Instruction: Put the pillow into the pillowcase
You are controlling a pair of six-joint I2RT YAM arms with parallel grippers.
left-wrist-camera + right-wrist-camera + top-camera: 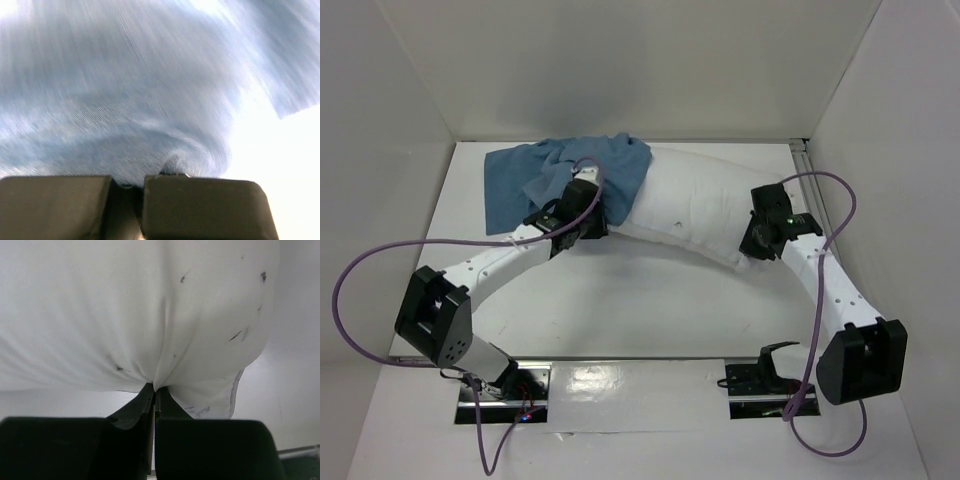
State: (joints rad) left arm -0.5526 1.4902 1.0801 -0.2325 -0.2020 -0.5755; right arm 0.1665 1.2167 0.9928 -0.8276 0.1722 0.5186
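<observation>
The white pillow point(705, 205) lies across the back of the table, its left end inside the blue pillowcase point(535, 172), which is bunched at the back left. My left gripper point(588, 226) is shut on the pillowcase's near edge where it meets the pillow; blue cloth point(130, 100) fills the left wrist view and folds into the jaws. My right gripper point(756, 240) is shut on the near edge of the pillow's right end; the right wrist view shows white fabric point(150, 310) pinched at my fingertips point(155, 389).
White walls enclose the table at the back and both sides. A metal rail point(800, 150) runs at the back right corner. Purple cables point(380, 260) loop off both arms. Bare white tabletop point(640, 300) lies in front of the pillow.
</observation>
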